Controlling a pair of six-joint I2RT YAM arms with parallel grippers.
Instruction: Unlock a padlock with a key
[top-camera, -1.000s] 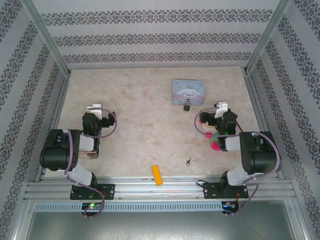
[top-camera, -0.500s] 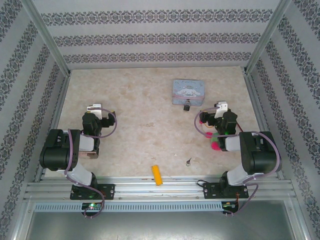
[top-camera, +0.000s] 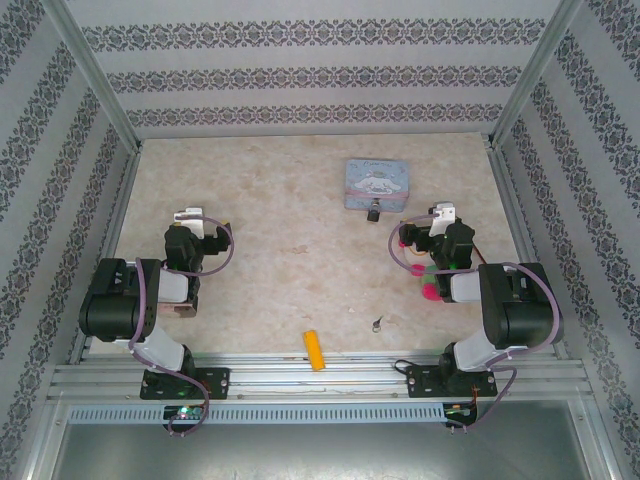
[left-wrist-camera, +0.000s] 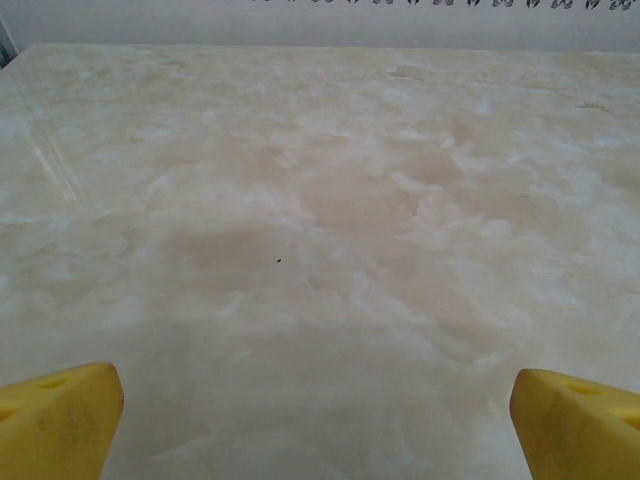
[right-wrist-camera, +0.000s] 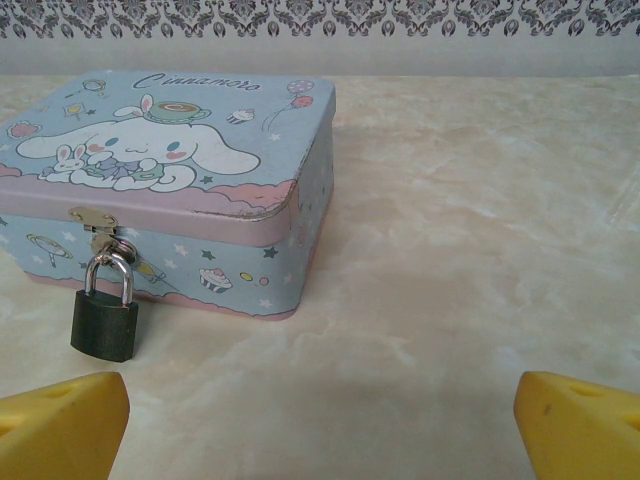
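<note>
You had the marbled tabletop (top-camera: 250, 190) carrying a pale blue cartoon tin (top-camera: 375, 180) toward its far right. Your left pincer (left-wrist-camera: 318, 415) stood released over bare surface, and your right pincer (right-wrist-camera: 320, 420) was likewise released and empty, facing the tin's front from nearby. An orange cylinder (top-camera: 315, 350) lay at the near edge, the padlock (right-wrist-camera: 105, 322) hung from the tin's front clasp, and the key (top-camera: 378, 322) lay well apart from it, near the cylinder.
</note>
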